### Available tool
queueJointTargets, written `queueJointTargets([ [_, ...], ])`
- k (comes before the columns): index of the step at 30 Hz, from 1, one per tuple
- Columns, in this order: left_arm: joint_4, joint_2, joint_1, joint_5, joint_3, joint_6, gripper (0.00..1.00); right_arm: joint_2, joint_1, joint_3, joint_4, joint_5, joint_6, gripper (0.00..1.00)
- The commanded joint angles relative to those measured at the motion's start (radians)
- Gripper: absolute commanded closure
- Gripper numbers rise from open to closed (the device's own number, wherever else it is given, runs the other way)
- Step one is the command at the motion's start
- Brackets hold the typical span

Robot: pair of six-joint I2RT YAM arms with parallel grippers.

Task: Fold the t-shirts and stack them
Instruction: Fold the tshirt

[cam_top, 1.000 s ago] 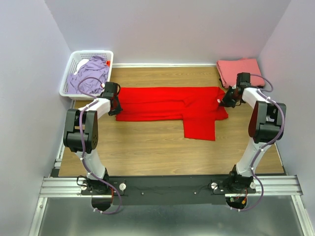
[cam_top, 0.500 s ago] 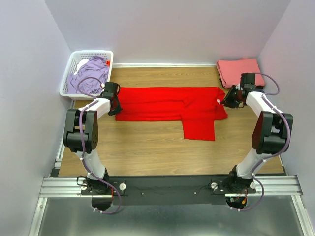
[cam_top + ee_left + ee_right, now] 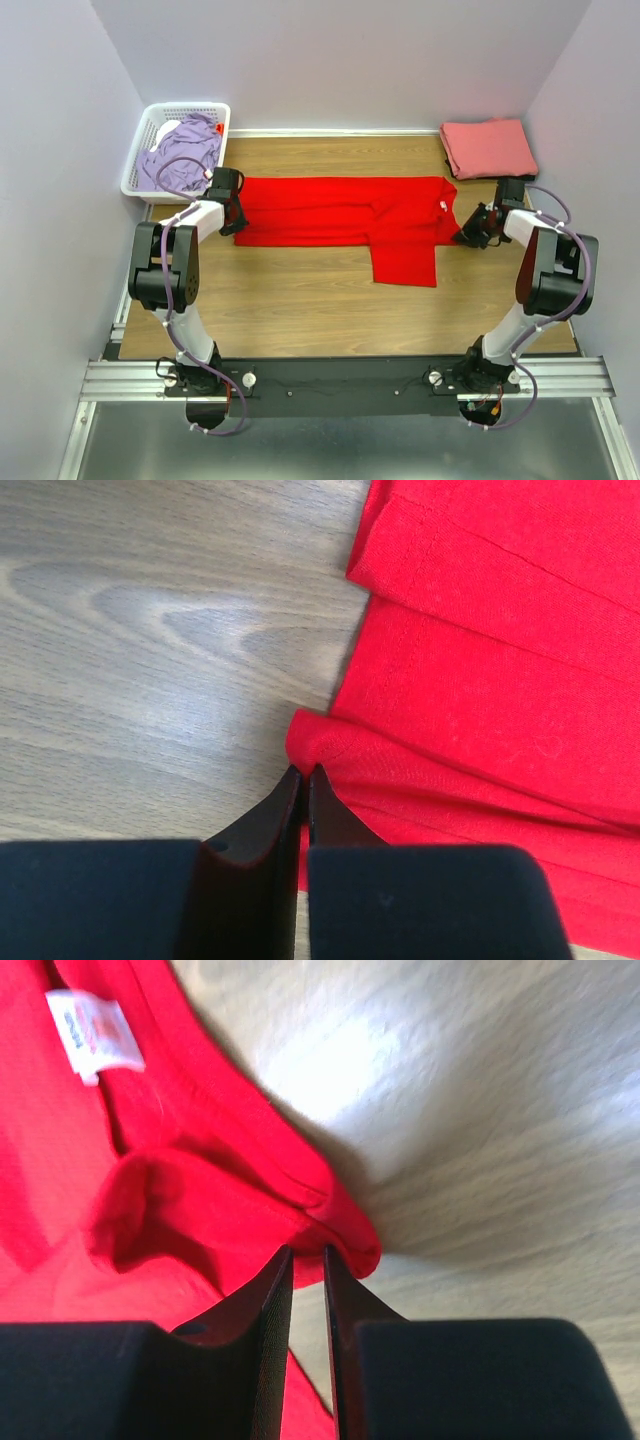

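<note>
A bright red t-shirt [image 3: 350, 215] lies folded into a long band across the table, one flap hanging toward the near side. My left gripper [image 3: 238, 224] rests at its left corner; in the left wrist view the jaws [image 3: 303, 770] are shut against a raised fold of the red t-shirt [image 3: 480, 680], and a pinch cannot be made out. My right gripper [image 3: 470, 236] sits just off the collar end, where the jaws [image 3: 307, 1250] are slightly open at the edge of the red t-shirt [image 3: 180, 1190], red cloth and bare table showing between them. The white neck tag [image 3: 95, 1032] faces up.
A salmon-pink t-shirt [image 3: 488, 147] lies folded at the back right corner. A lavender t-shirt [image 3: 180, 150] is bunched in the white lattice basket [image 3: 190, 107] at the back left. Walls close in on three sides of the wooden table [image 3: 300, 300].
My right gripper opened off the collar end and drew right and toward the near side, to the edge of the cloth. The left gripper's jaws stayed shut; that arm stayed put.
</note>
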State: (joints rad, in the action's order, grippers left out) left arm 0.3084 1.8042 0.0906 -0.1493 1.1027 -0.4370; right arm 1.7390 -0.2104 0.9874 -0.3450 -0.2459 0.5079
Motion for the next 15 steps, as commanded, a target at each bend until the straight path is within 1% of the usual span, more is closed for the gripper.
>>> queueJointTargets([
  [1, 0.003, -0.019, -0.012, -0.055, -0.033, 0.001, 0.91, 0.021, -0.027, -0.027, 0.078, 0.045, 0.014, 0.75],
  [5, 0.004, -0.023, -0.012, -0.053, -0.033, 0.0, 0.91, -0.016, -0.029, -0.015, 0.075, 0.019, -0.008, 0.74],
  [7, 0.003, -0.031, -0.012, -0.049, -0.033, 0.003, 0.89, -0.044, -0.027, -0.015, 0.067, -0.018, -0.015, 0.7],
  [8, 0.004, -0.035, -0.011, -0.044, -0.032, 0.003, 0.86, -0.074, -0.026, -0.018, 0.051, -0.027, -0.017, 0.68],
  [9, 0.009, -0.045, -0.012, -0.038, -0.029, 0.006, 0.8, -0.091, -0.018, -0.021, 0.04, -0.039, -0.019, 0.65],
  [11, 0.012, -0.058, -0.009, -0.024, -0.026, 0.006, 0.73, -0.148, 0.005, -0.036, 0.0, -0.036, -0.034, 0.6],
  [12, 0.015, -0.077, -0.009, -0.018, -0.024, 0.003, 0.58, -0.168, 0.017, -0.045, -0.014, -0.029, -0.04, 0.58],
  [14, 0.02, -0.098, -0.011, -0.004, -0.02, 0.004, 0.48, -0.209, 0.045, -0.073, -0.057, -0.02, -0.057, 0.55],
  [15, 0.027, -0.12, -0.006, -0.003, -0.017, 0.006, 0.41, -0.248, 0.083, -0.084, -0.069, 0.002, -0.06, 0.52],
])
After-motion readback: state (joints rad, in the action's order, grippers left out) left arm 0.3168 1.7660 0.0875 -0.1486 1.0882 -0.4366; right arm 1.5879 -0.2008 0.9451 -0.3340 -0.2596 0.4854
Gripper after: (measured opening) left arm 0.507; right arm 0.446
